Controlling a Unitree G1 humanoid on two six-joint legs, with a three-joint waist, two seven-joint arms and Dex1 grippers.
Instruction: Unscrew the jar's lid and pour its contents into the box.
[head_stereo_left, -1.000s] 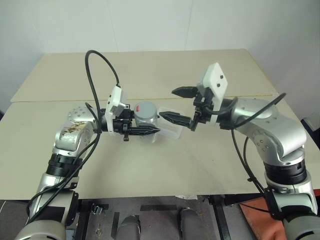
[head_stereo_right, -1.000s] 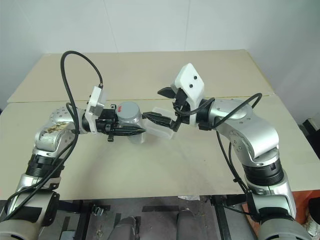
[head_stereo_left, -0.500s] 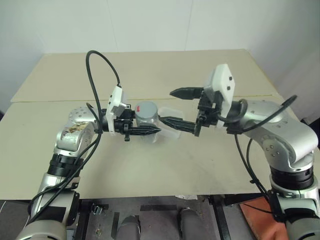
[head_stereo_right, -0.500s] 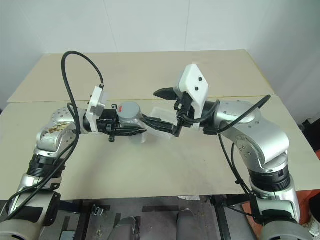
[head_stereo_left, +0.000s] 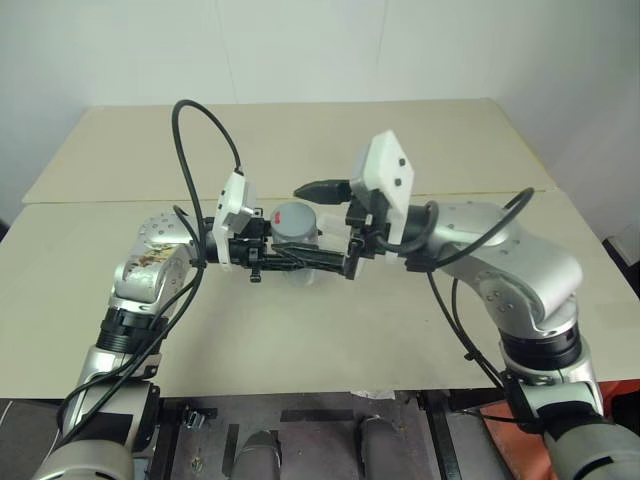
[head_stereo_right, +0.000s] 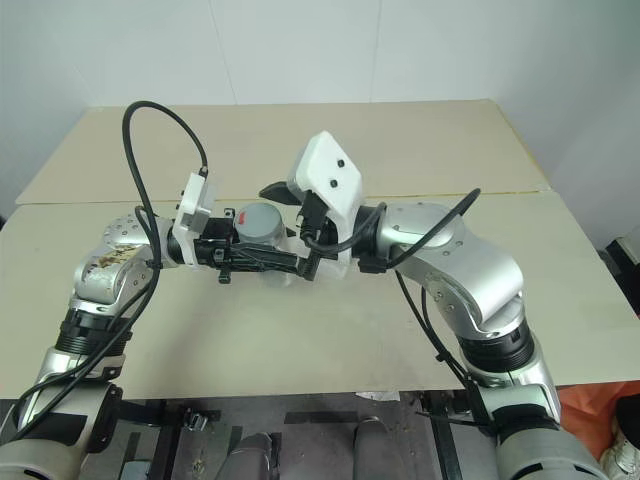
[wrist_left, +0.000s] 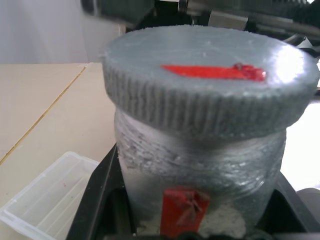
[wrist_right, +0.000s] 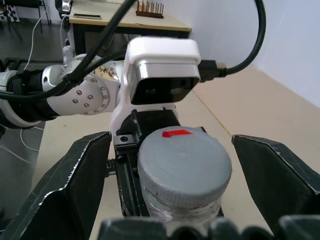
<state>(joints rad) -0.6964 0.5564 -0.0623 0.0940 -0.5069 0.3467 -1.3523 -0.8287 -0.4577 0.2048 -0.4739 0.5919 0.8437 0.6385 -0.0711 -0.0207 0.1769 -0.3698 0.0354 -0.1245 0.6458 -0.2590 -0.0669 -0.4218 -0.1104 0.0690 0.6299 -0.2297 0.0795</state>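
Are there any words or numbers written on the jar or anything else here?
No words or numbers can be read anywhere.
The lid bears only a plain red strip, no letters.
The jar bears only a plain red mark on its side.
The box is clear plastic with no label.

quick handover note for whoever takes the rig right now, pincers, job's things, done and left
Left pincer: shut on the shiny silver cylinder jar, held above the beige table.
Right pincer: open, its fingers either side of the round grey ribbed lid, not touching.
Clear shallow plastic box: on the table beside the jar.
Done: jar lifted.
Left: grip and unscrew the lid, pour into the box.
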